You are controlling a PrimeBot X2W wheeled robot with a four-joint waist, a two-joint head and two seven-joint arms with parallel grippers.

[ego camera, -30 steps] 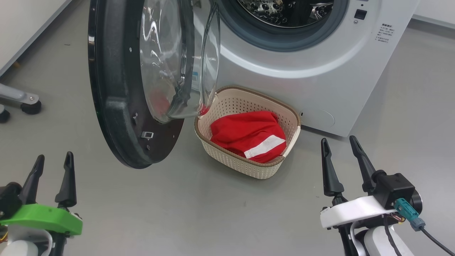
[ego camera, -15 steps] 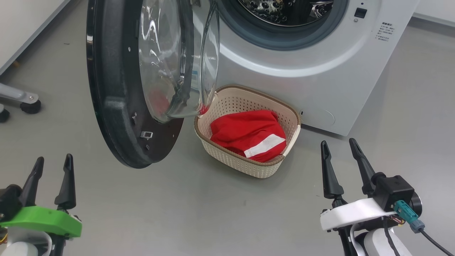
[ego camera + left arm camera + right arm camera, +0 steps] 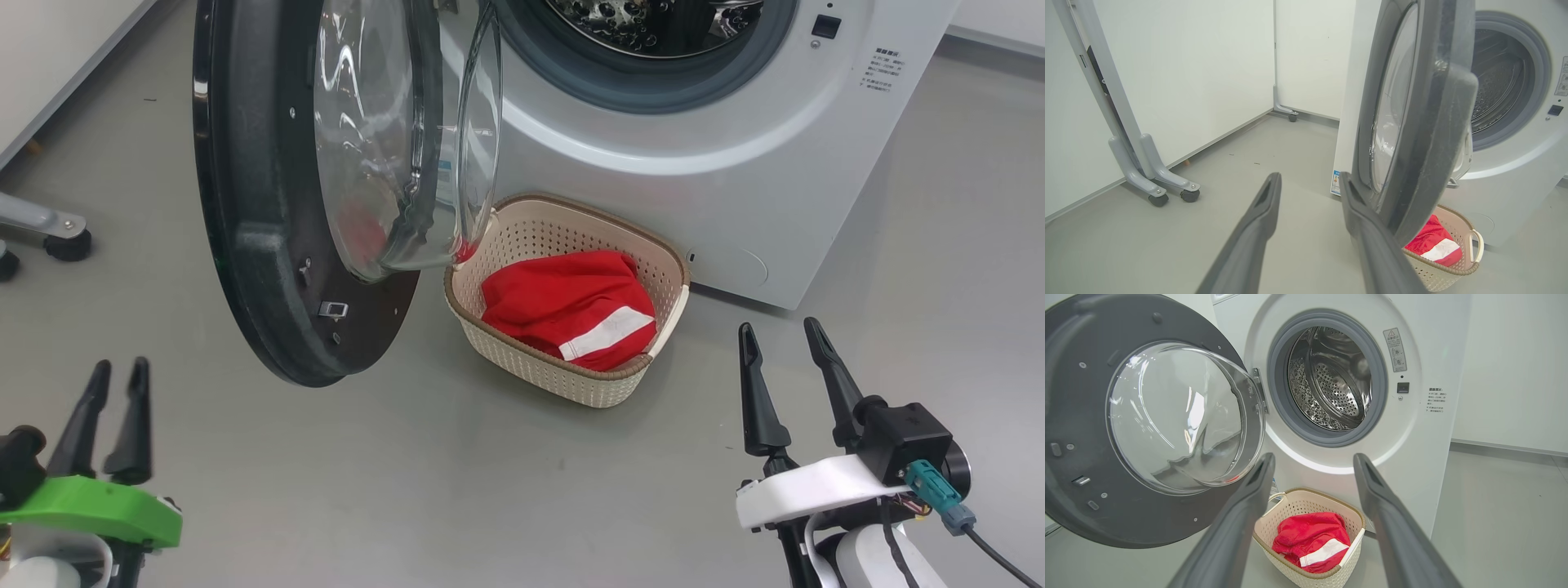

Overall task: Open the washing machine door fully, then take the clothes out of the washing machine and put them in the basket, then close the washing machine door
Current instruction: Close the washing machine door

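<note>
Grey floor (image 3: 457,482) before the washing machine (image 3: 702,188): its door (image 3: 253,245) hangs open between my left gripper (image 3: 121,366) and the drum (image 3: 653,24), glass overhanging the basket (image 3: 571,233) of red clothes (image 3: 563,310). Castered frame (image 3: 57,233) at left. Left gripper and right gripper (image 3: 775,327): fingers apart, empty.

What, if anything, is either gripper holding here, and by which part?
Nothing is held. The left gripper and right gripper both stand open and empty; the clothes lie in the basket.
</note>
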